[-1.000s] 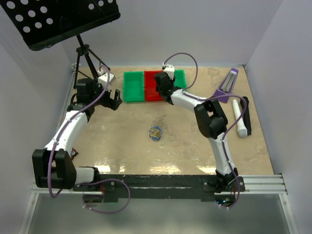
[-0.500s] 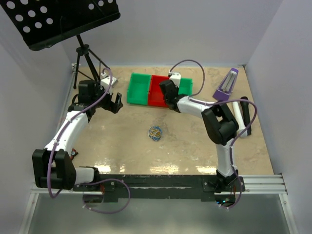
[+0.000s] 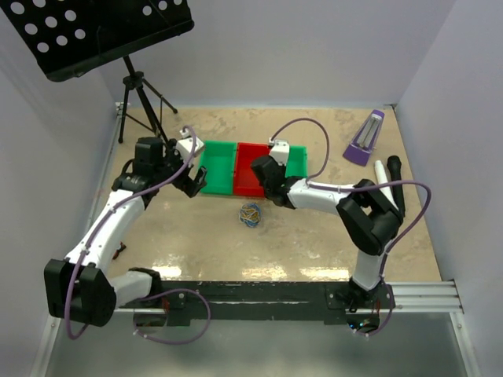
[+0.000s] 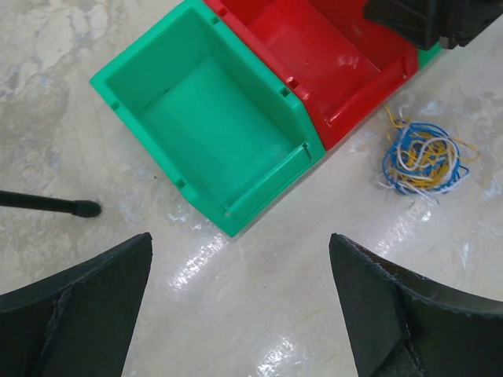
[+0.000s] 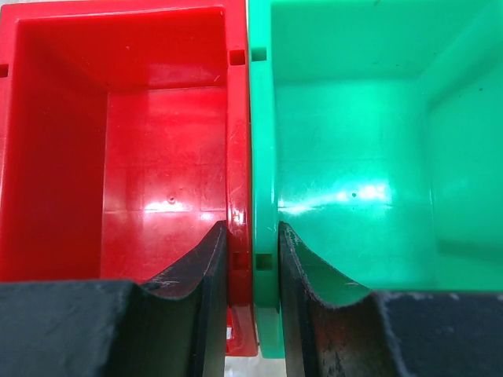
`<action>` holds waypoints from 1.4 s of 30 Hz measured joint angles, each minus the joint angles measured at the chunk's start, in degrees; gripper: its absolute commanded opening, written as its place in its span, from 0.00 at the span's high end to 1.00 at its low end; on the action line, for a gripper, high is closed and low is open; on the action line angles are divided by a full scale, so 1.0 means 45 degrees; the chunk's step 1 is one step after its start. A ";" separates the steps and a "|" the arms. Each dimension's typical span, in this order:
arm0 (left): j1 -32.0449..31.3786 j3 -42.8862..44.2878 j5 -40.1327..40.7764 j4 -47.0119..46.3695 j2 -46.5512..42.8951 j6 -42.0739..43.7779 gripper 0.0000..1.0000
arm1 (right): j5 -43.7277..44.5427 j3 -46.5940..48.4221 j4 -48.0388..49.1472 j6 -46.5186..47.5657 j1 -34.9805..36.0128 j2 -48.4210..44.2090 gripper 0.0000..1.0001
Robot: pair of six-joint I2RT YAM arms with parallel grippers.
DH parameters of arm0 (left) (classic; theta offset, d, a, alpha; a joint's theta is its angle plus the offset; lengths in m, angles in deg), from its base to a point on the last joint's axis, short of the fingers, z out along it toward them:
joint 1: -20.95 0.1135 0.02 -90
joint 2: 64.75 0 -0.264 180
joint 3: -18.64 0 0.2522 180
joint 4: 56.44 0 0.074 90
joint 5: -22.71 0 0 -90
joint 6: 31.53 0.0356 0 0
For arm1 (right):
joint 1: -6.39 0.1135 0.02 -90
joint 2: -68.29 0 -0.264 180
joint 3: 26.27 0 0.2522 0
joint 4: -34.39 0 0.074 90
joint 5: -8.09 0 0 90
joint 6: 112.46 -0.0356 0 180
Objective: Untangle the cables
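Right gripper (image 5: 251,239) clamped over touching walls of red bin (image 5: 118,133) and green bin (image 5: 354,133) | left gripper (image 4: 240,247) wide open, empty | cables (image 4: 420,157): 1 clump on table (image 4: 259,314), just beside red bin | likely sliding bins: stay flat, go slow, avoid clump.

The left arm (image 3: 110,228) and the right arm (image 3: 314,195) are both made of smooth white links joined by blocky black joint housings. A thick purple cable (image 3: 302,121) runs in loose loops along each arm, and more of it trails below the black base rail (image 3: 251,292). The left tool (image 4: 240,239) has two broad, matte black fingers (image 4: 78,306) with a grainy surface. The right tool (image 5: 253,236) has black fingers (image 5: 192,283) with curved tips and pale scuffs along their edges.
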 measured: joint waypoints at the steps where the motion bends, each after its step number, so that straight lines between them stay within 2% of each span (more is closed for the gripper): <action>1: -0.0170 -0.0063 -0.0005 0.0097 -0.0097 0.0121 0.00 | 0.0034 -0.0160 0.0005 -0.0107 0.0102 -0.0126 0.88; 3: -0.0393 -0.0204 -0.0044 0.0316 -0.0253 0.0272 0.00 | 0.0107 -0.0491 0.0005 -0.0272 0.0233 -0.0398 0.63; 5: -0.0481 -0.0369 -0.0058 0.0437 -0.0335 0.0432 0.00 | 0.0194 -0.0792 -0.0010 -0.0418 0.0306 -0.0636 0.45; 8: -0.0665 -0.0646 -0.0058 0.0622 -0.0340 0.0520 0.00 | 0.0223 -0.0947 -0.0121 -0.0695 0.0291 -0.0855 0.35; 11: -0.1005 -0.0962 -0.0107 0.0782 -0.0398 0.0704 0.00 | 0.0121 -0.1277 -0.0175 -0.0651 0.0296 -0.1613 0.32; 17: -0.1651 -0.1613 -0.0253 0.1039 -0.1064 0.1146 0.00 | -0.0816 -0.2890 0.0520 -0.0442 0.1127 -0.5513 0.34; 20: -0.1763 -0.1875 -0.0403 0.1073 -0.1375 0.1428 0.00 | -0.1593 -0.3614 0.1331 -0.0607 0.2166 -0.6421 0.34; 25: -0.1865 -0.2244 -0.0471 0.1098 -0.1593 0.1865 0.00 | -0.2681 -0.3978 0.1889 -0.1166 0.3298 -0.4425 0.34; 32: -0.1875 -0.2657 -0.0476 0.1710 -0.2681 0.3099 0.00 | -0.2739 -0.3730 0.1909 -0.1394 0.3269 -0.2249 0.41; 35: -0.1875 -0.2735 -0.0471 0.2191 -0.3385 0.3997 0.00 | -0.2691 -0.3585 0.2079 -0.1486 0.3264 -0.2055 0.49; 38: -0.1875 -0.3041 -0.0597 0.2531 -0.4347 0.5013 0.00 | -0.2701 -0.3585 0.2229 -0.1613 0.3264 -0.2025 0.63; 40: -0.1875 -0.3283 -0.0981 0.2759 -0.4979 0.5707 0.00 | -0.2739 -0.3585 0.2390 -0.1729 0.3264 -0.1923 0.77; 42: -0.1875 -0.3546 -0.1666 0.2900 -0.5498 0.6387 0.00 | -0.2837 -0.3599 0.2472 -0.1821 0.3283 -0.1812 0.84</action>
